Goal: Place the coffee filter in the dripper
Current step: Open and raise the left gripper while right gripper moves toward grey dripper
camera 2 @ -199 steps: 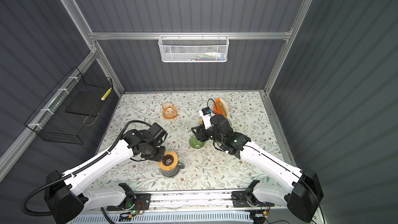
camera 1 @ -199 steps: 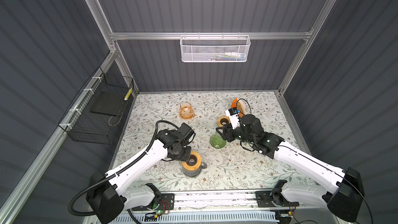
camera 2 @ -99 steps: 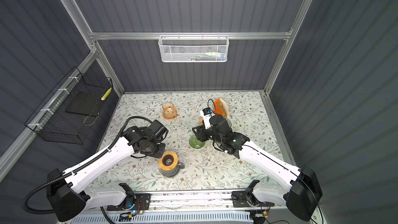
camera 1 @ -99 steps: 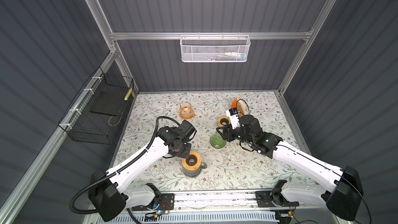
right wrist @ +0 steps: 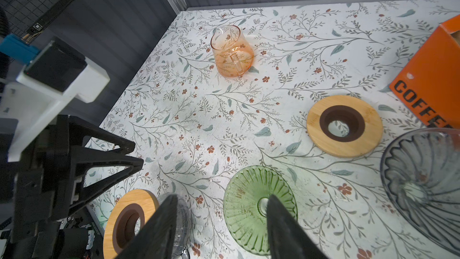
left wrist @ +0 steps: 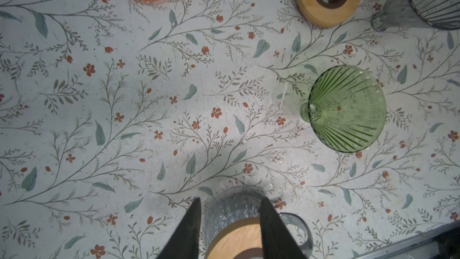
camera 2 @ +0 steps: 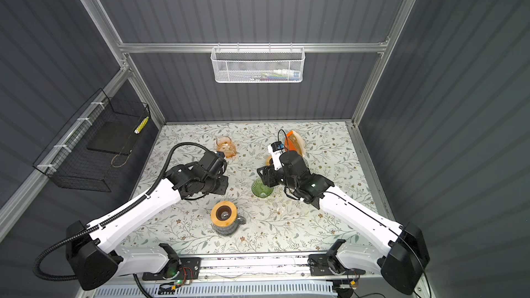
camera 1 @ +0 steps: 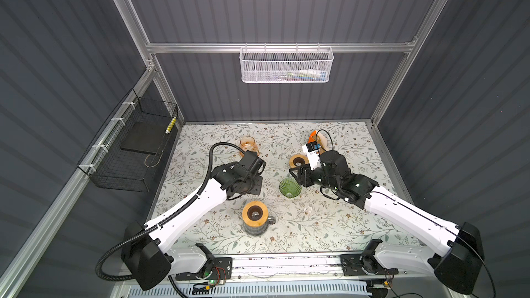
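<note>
1. My right gripper (right wrist: 221,203) has its jaws well apart and nothing in them. Through the gap I see only table and part of the green dripper (right wrist: 249,210).
2. The green dripper stands mouth up just under and ahead of that gripper's tips. Its inside is bare ribbed glass. One finger overlaps its rim in the right wrist view, and I can't tell whether they touch.
3. The filters (camera 2: 298,141) are a pale stack in the orange box (right wrist: 433,83). The box is behind the right wrist, toward the back wall, well apart from both grippers.
4. A grey dripper (right wrist: 423,183) sits mouth up beneath the right wrist, back from the fingertips and close to the box. The arm hides it in both top views.
5. A wooden ring (right wrist: 314,123) lies flat just behind the right gripper, between it and the box.
6. My left gripper (left wrist: 230,200) is also parted and empty, hanging above the table.
7. The carafe (camera 1: 259,220), with its wooden collar, sits just below the left gripper's tips on the rail side. I see it through the gap in the left wrist view. In both top views it is clear of the gripper.
8. An orange jug (camera 1: 248,144) stands behind the left wrist, toward the back wall.
9. The two grippers face each other, with the green dripper between them, much nearer the right one.
</note>
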Motion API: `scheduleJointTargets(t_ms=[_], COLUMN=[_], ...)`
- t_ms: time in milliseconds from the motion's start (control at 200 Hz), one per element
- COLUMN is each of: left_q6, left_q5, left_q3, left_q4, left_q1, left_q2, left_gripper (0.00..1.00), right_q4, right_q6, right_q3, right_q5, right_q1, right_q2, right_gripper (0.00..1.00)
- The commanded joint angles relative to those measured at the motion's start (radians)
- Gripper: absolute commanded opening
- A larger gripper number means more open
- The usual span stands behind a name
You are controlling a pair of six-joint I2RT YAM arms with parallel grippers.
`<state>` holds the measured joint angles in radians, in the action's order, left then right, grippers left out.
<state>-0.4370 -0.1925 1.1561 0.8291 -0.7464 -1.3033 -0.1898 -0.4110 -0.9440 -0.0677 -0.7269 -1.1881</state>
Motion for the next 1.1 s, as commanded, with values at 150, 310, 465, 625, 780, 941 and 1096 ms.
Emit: scheduleJointTargets(t_ms=[150,310,465,625,780,941,1096], left_q6=[0.021,-0.005,-0.038,-0.068,-0.087,-0.108,-0.125], left_q5=[0.031,0.144,0.248,0.336,0.4,0.438,0.473], left_q3=[0.019,-0.009,-0.038,-0.048,-0.037,-0.052,-0.071], left_q4=[-0.176,-0.268,-0.357,-0.456,-0.518,-0.57,-0.625], left_q1=[0.039,0.107,0.16,0.191,0.198,0.202,0.217], left_q2=[-0.033,-0.032,-0.025,-0.038,-0.081,-0.1,-0.093], left_gripper=[0.41,0.41,0.41,0.42,0.42,0.42,0.42], right_q4=[-0.067,-0.117,-0.17,-0.234,-0.275,-0.296,-0.293], right_q6=[0.008,0.003,-0.016,-0.033,-0.05,-0.058,-0.071], right_q3=[-0.025,-0.035,-0.041,-0.043,-0.036,-0.008,0.04], right_q5=[0.016,0.034,0.036,0.026,0.012,0.001,0.002], right_q1=[0.022,0.046,0.093,0.161,0.235,0.305,0.373], right_q2=[0.029,0.046,0.058,0.064,0.064,0.107,0.143], right_gripper=[0.58,0.59,0.59,0.59,0.59,0.59,0.6])
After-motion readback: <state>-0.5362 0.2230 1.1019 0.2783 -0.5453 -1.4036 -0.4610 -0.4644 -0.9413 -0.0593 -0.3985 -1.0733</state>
